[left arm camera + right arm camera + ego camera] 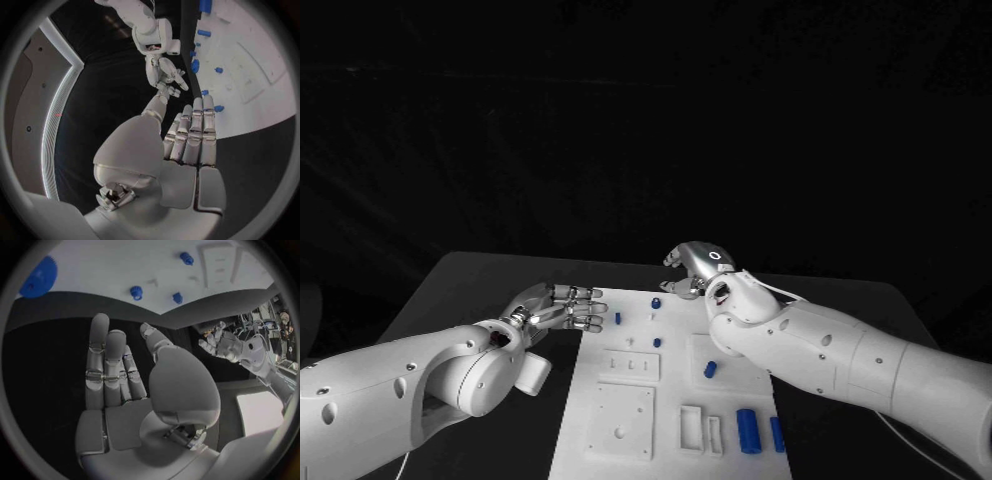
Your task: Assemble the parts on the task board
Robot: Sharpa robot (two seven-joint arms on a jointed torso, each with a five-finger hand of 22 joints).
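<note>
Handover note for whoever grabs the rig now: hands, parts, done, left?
Left robot hand: open, holds nothing, at the task board's far left corner.
Right robot hand: holds nothing, fingers apart in its wrist view, just past the board's far edge.
Parts: two large blue cylinders lie at the near right; one small blue piece sits mid-board; three small blue pieces are near the far edge.
Done: cannot tell which pieces are seated.
Left: the large cylinders lie loose, probably still to be assembled.

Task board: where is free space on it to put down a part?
Free patch: the task board's far middle, between the small blue part and the right hand. Crowded: the near end, with the blue cylinders and white blocks.
</note>
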